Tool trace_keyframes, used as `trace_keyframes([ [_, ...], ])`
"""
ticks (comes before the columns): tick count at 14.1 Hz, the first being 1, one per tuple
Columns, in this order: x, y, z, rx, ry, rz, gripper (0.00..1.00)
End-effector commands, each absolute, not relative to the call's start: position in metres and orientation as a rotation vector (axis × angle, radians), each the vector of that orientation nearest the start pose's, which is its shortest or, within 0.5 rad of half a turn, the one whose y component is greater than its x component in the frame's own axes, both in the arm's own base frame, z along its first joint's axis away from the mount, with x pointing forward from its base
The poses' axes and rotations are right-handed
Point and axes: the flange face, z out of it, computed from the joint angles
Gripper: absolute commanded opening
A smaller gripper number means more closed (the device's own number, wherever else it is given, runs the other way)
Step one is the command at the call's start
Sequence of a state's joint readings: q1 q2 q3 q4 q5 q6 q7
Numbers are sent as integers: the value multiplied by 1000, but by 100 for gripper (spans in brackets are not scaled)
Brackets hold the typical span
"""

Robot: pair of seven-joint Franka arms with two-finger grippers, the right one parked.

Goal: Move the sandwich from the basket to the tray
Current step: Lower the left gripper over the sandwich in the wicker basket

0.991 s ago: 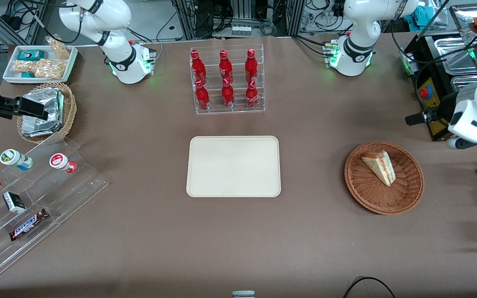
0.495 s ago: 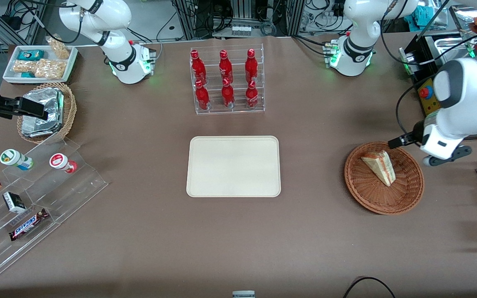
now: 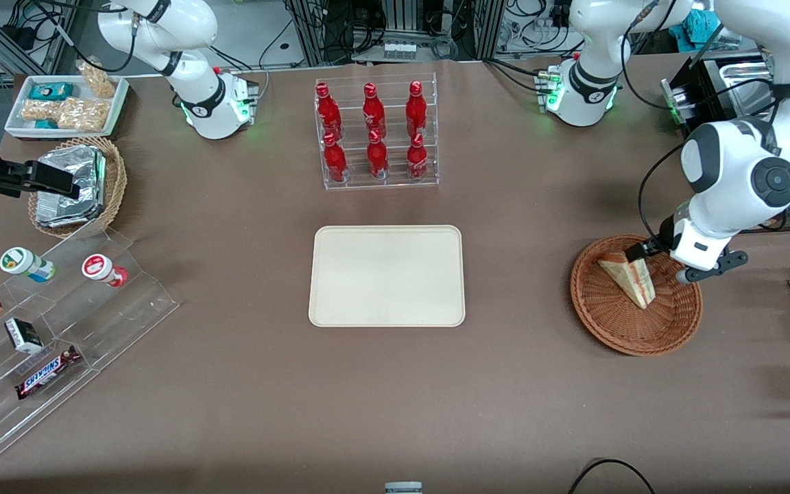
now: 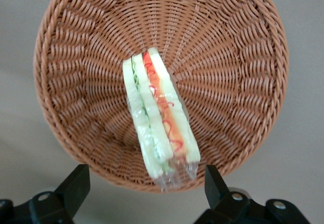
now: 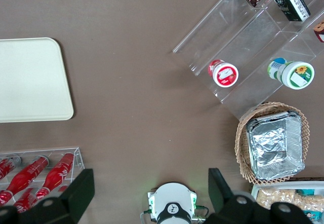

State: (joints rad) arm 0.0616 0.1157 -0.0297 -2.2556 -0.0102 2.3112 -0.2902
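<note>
The work surface is a table covered in a matte brown cloth, with cable racks along its edge; the cloth is flat and unwrinkled around the task items.

Progress: no transfer step is complete; the sandwich lies in the basket, and the tray is bare. The gripper hangs above the basket, over the part farther from the front camera; its jaws are spread wide and hold nothing. In the left wrist view the two fingers flank the wrapped end of the sandwich, one on each side, with clear space between each finger and the bread. Remaining, as judged: descent, closure on the wedge, lift, carry to the tray toward the parked arm's end, release.

Materials: the sandwich is a triangular wedge of soft white bread with red and pale filling, sealed in thin clear film that bunches at the end nearest the jaws; it is likely compressible and slippery. The basket is stiff reddish-brown wicker, round and shallow, ribbed radially; the tray is smooth, cream, rectangular, with rounded corners and a low rim.
</note>
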Motion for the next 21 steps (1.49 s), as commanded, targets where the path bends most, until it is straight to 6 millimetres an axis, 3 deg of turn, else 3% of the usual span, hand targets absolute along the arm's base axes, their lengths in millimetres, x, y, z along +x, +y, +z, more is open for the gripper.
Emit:
trace_keyframes([
  [1, 531, 15, 292, -3102, -542, 53, 100],
  [12, 529, 11, 238, -3104, -532, 72, 98],
  [13, 529, 11, 238, -3104, -532, 75, 90],
  [14, 529, 11, 236, -3103, -532, 80, 76],
  [15, 529, 11, 237, -3103, -532, 80, 54],
  [17, 529, 10, 238, -3104, -523, 82, 27],
  [18, 529, 10, 239, -3104, -518, 84, 21],
  [21, 533, 7, 250, -3112, -495, 51, 17],
])
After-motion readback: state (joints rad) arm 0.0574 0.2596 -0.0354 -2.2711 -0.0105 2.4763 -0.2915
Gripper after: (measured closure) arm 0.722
